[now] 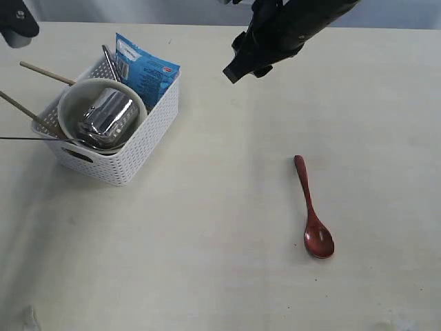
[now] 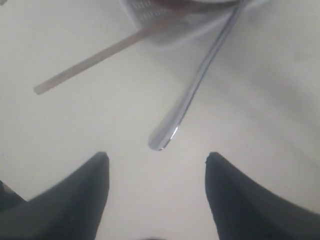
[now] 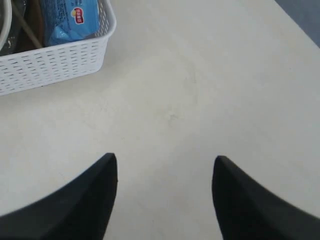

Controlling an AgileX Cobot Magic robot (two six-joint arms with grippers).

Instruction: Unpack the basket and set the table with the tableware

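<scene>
Left pincer (image 2: 156, 156) spread, empty, lined up on steel cutlery handle (image 2: 195, 92). Thin, stiff, slick: pinch near its free end.

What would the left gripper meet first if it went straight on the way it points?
Most likely the tip of the steel handle sticking out of the basket; it lies ahead of the open left gripper, centred. Depth is unclear, so it might pass over it onto the table.
</scene>
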